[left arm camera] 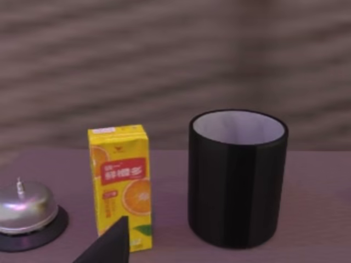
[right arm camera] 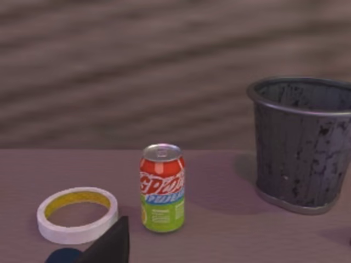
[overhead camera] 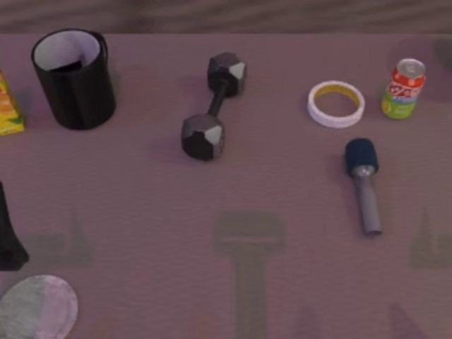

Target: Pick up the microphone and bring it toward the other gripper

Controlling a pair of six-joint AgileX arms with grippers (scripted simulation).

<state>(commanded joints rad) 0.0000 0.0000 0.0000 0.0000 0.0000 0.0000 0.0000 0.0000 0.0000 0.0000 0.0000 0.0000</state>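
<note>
Microphone (overhead camera: 363, 185) lying flat at table's right side, just below tape ring (overhead camera: 336, 104), head pointing away, untouched. Looking light, rigid, prone to rolling; taking hold mid-handle, across the grey shaft. Neither claw's state showing: cannot tell. Left arm sitting at far left edge.

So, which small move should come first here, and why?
Probably the right arm should bring its pincer over the microphone and lower toward the grey handle. The microphone lies flat and untouched on the table's right side, near the tape ring and can; neither pincer is near it yet.
</note>
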